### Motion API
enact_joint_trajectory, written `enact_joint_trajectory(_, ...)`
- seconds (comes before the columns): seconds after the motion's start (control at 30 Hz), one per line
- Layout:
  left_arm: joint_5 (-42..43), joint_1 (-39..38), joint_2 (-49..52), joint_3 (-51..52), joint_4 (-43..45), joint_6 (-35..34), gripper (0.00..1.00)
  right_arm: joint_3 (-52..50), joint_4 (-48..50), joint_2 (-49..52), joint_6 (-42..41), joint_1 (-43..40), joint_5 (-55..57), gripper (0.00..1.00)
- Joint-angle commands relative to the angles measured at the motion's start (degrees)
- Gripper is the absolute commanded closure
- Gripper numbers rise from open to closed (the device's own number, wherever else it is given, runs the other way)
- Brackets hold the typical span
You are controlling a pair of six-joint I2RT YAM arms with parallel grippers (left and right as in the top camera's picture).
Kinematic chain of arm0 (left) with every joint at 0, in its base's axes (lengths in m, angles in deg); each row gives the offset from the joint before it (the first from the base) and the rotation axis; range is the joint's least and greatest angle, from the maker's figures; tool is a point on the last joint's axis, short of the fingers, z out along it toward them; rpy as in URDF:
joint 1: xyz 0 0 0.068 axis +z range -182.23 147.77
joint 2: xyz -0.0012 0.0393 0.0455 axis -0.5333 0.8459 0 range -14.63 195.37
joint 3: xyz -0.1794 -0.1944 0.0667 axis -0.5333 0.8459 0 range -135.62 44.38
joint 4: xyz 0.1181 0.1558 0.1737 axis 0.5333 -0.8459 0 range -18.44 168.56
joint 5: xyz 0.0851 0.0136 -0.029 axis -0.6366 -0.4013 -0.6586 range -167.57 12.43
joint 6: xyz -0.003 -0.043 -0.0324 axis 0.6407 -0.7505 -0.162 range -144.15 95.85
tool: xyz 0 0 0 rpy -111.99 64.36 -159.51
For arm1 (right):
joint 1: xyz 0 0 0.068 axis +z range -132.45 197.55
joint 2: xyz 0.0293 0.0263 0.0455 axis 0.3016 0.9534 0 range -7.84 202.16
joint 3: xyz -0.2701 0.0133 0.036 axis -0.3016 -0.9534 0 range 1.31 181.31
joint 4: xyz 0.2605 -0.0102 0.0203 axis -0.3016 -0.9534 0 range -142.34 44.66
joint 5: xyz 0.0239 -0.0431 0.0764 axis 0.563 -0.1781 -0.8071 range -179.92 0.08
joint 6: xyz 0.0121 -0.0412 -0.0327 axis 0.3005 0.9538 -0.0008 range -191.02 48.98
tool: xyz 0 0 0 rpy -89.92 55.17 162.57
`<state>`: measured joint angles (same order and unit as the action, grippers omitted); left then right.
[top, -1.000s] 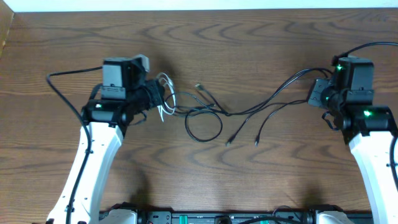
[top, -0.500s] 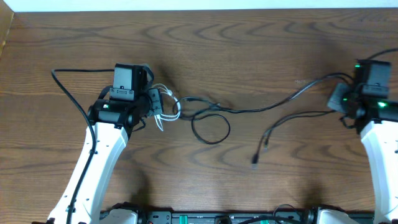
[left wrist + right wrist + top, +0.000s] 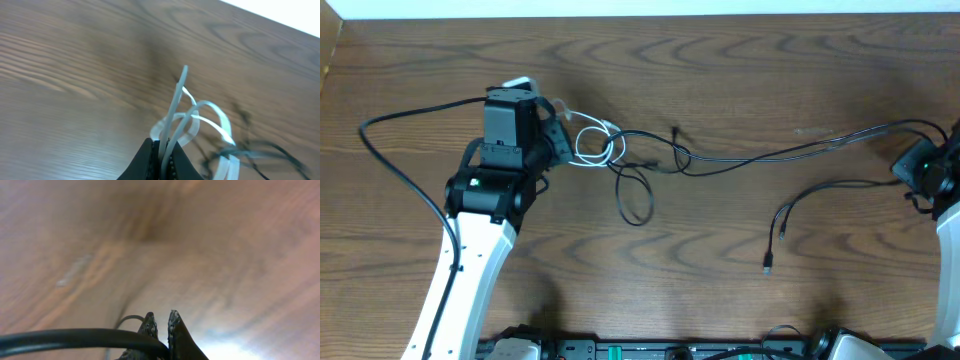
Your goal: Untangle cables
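Observation:
A white cable point(image 3: 592, 142) lies in small loops at the left, tangled with black cables point(image 3: 650, 165) that form a loop near the table's middle. My left gripper point(image 3: 563, 140) is shut on the white cable point(image 3: 192, 117), which rises between the fingers point(image 3: 164, 150). Long black cables point(image 3: 790, 152) stretch right to my right gripper point(image 3: 910, 172) at the table's right edge. A loose black end with a plug point(image 3: 769, 265) hangs toward the front. In the right wrist view the fingers point(image 3: 160, 320) are shut on a black cable point(image 3: 75, 339).
The brown wooden table point(image 3: 720, 70) fills the view. A thick black arm wire point(image 3: 390, 165) arcs left of the left arm. Arm bases sit along the front edge point(image 3: 650, 350).
The right gripper has pulled its black cable far to the right, stretching it out. The left gripper has shifted back and slightly left with the white cable. The black loop has shrunk.

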<state>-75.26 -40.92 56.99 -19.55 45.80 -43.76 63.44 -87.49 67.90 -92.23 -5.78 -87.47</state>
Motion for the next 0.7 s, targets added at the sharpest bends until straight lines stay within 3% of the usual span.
enact_joint_trajectory(0.0, 12.7, 0.2, 1.6, -1.0, 0.1, -1.0, 0.92, 0.4, 1.3, -0.1, 1.6, -0.2, -9.6, 0.99)
enact_joint_trajectory(0.2, 26.0, 0.2, 2.1, -1.0, 0.6, 1.5, 0.92, 0.4, 2.8, -0.1, 2.2, -0.2, -16.3, 0.99)
enact_joint_trajectory(0.37, 35.0, -0.2, 2.1, -1.0, 2.2, 2.0, 0.92, 0.4, 4.7, -0.1, 7.5, 1.3, -29.1, 0.99)
enact_joint_trajectory(0.53, 41.3, -2.1, 2.1, -1.0, 5.7, 2.0, 0.92, 0.4, 6.5, -0.1, 11.4, 5.6, -36.6, 0.99)
enact_joint_trajectory(0.67, 41.7, -4.4, 2.1, -1.0, 6.0, 3.7, 0.92, 0.4, 6.6, -0.1, 14.6, 9.7, -36.7, 0.99)
